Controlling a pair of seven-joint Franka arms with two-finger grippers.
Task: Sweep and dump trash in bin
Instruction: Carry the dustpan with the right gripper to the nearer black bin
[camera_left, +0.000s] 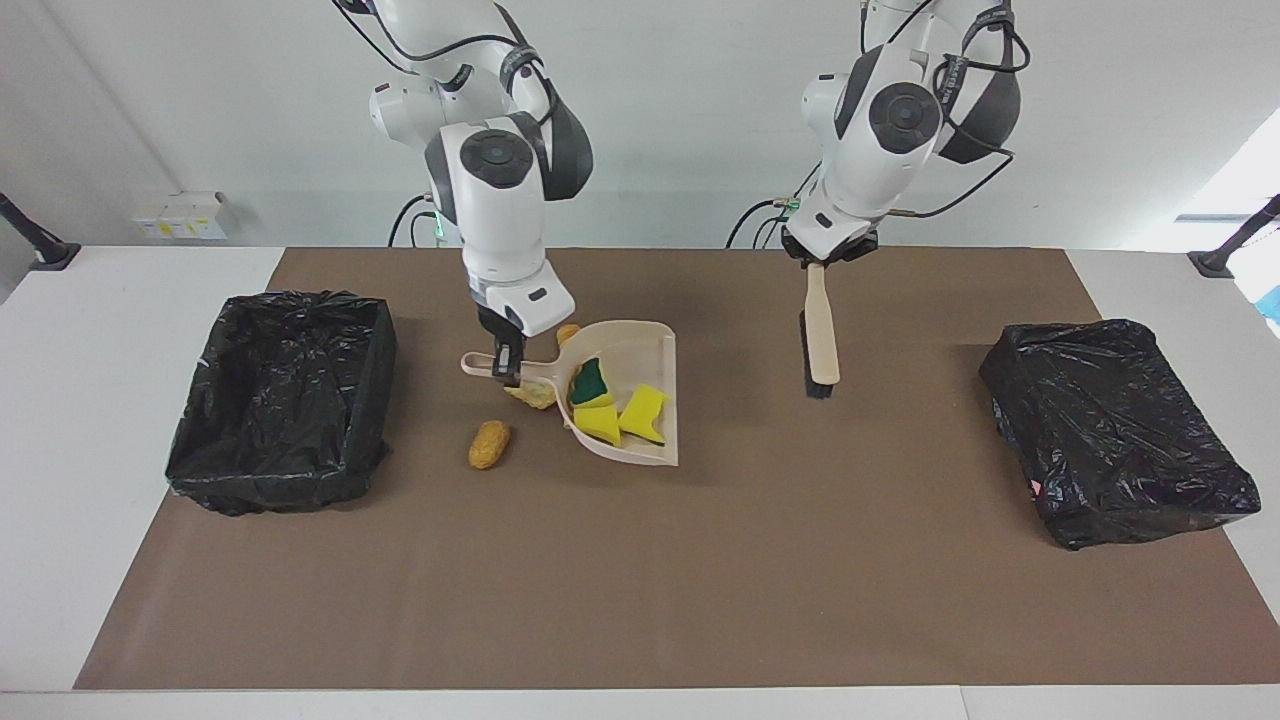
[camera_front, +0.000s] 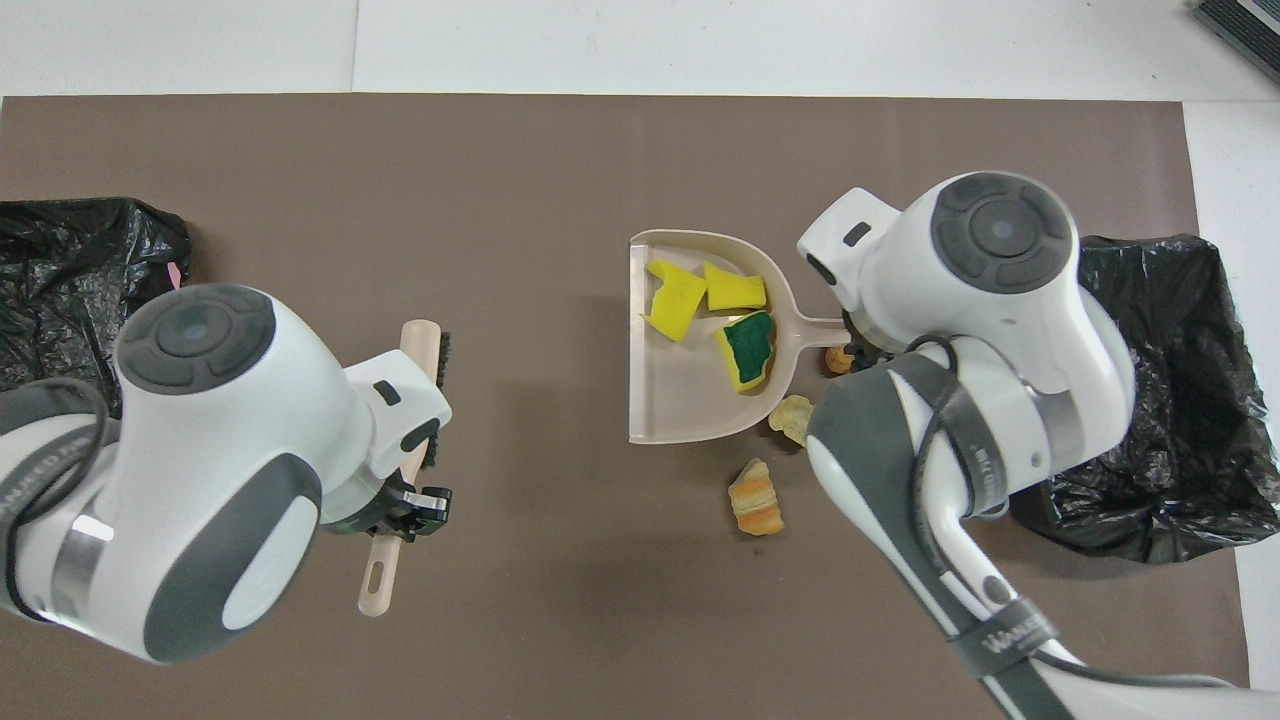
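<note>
The right gripper (camera_left: 507, 372) is clamped on the handle of the dustpan (camera_left: 640, 352), carrying it raised and roughly level so the three sponge scraps (camera_left: 612, 405) stay in its tray, presumably on the way to the bin (camera_left: 283, 395) at that arm's end of the table. Below and beside this gripper the bread chunks (camera_left: 489, 443) lie unswept on the brown mat (camera_left: 640, 580). The left gripper (camera_left: 815, 262) is closed on the brush (camera_left: 820, 340), hanging it clear above the mat, and nothing stands between pan and bin.

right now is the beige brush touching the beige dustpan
Apart. The facing view shows bare brown mat between the beige brush, hanging from the left gripper, and the beige dustpan.
</note>
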